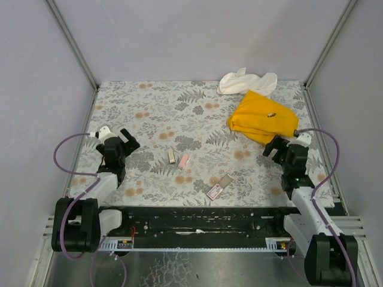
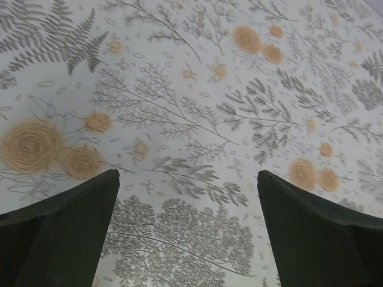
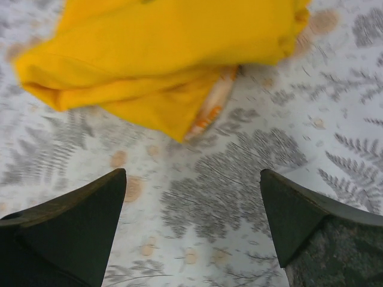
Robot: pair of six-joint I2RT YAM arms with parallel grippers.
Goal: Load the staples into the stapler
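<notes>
The staples box, small, flat and pink with a white label, lies near the table's front centre, its tan inner piece slid out beside it. A small pink stapler lies mid-table, a small silvery piece just to its left. My left gripper hovers at the left, open, with only the patterned tabletop between its fingers. At the right, my right gripper is open and empty, just in front of the yellow cloth. Neither wrist view shows the box or the stapler.
A crumpled yellow cloth lies at the back right, with an orange-and-white object poking out from under its near edge. A white cloth sits behind it by the back wall. Walls enclose the table on three sides.
</notes>
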